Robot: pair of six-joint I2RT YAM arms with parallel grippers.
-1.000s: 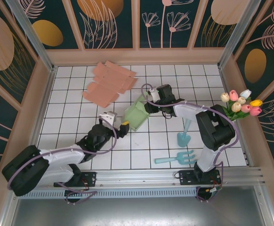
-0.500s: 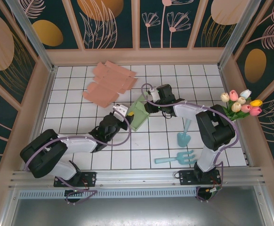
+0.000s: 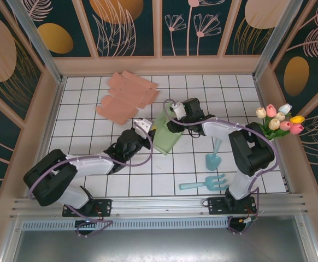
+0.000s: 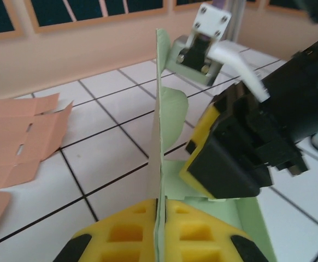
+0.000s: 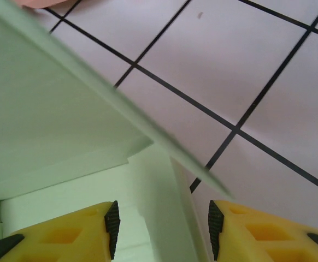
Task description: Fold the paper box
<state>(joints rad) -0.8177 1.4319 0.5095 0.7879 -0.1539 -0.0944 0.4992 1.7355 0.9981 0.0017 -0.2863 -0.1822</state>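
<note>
- Now the left gripper (image 4: 158, 243) is pinched together on an upright panel of the green paper box (image 4: 160, 125), mid-table
- right gripper (image 5: 162, 232) has its fingers apart, straddling another flap's edge
- pink sheets (image 3: 127, 97) lie near, behind the box; bare tiles (image 3: 148, 177) on its near side

No legible text, label, brand or number on any surface.

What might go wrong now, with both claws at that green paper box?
The left claw is shut on one thin upright panel of the green box. If the right claw, straddling another flap, pulls away, the paper may tear or crease wrongly. The panel might also slip free.
</note>
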